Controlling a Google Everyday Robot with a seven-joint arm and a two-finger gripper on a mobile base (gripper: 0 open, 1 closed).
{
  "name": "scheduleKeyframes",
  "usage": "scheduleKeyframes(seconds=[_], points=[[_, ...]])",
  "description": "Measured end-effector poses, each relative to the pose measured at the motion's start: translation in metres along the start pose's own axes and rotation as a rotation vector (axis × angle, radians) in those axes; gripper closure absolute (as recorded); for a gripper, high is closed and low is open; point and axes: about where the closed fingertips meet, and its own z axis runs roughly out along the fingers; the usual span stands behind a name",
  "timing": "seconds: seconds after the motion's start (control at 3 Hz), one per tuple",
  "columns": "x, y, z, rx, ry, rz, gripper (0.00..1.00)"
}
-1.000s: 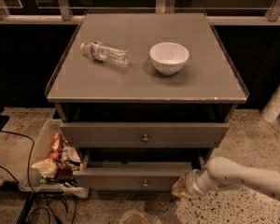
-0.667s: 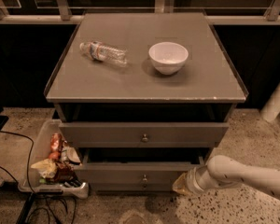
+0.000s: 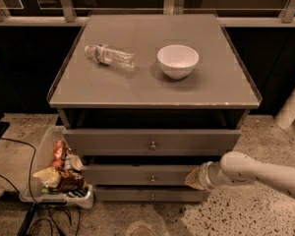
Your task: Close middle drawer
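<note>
The middle drawer (image 3: pixel 132 175) is a grey-brown front with a small round knob, below the taller top drawer (image 3: pixel 113 141) and above the slim bottom drawer (image 3: pixel 137 195). It stands only slightly out from the cabinet, a little ahead of the bottom drawer. The top drawer sticks out further. My gripper (image 3: pixel 194 177) comes in from the right on a white arm (image 3: pixel 255 173). Its tip rests against the right end of the middle drawer's front.
A clear water bottle (image 3: pixel 109 56) lies on the cabinet top (image 3: pixel 137 87) beside a white bowl (image 3: pixel 177 60). A plastic bin of snack packs (image 3: pixel 59 173) stands on the floor at the left, with cables (image 3: pixel 19 181) nearby. A white pole (image 3: pixel 291 107) stands at the right.
The middle drawer has slid back into the cabinet. My gripper has moved with it, up and inward along the drawer's right end.
</note>
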Motion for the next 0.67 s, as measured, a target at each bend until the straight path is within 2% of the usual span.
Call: scheduleKeyframes(seconds=[0.67], points=[[0.0,0.0,0.0001,0.0,0.0,0.0,0.36]])
